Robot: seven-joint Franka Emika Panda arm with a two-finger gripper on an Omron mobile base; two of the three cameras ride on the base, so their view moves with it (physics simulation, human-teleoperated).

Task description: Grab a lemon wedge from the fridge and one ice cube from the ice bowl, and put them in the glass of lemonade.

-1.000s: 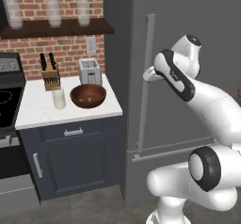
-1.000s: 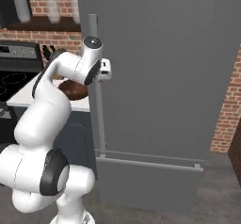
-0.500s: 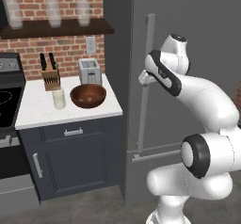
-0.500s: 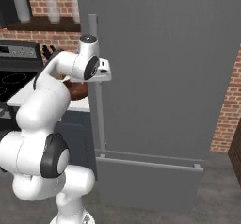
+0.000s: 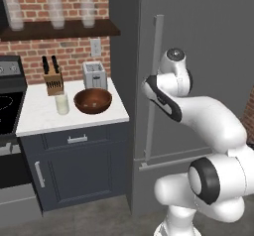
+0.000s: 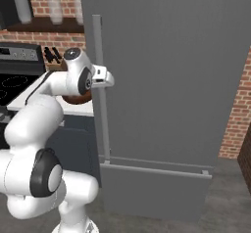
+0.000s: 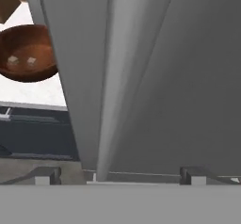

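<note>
grey smooth fridge [image 6: 166, 80] bar handle [image 7: 113, 77] between spread, empty fingers [image 7: 47, 175].

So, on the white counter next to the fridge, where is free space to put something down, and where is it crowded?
The counter is bare along its front edge and at the left, between the stove and the glass of lemonade. The back and right are crowded: knife block, toaster, ice bowl.

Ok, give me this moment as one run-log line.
phase: reaching for fridge handle | gripper: open, at handle, nothing held | fridge: closed | wooden bowl: on counter, beside glass of lemonade
</note>
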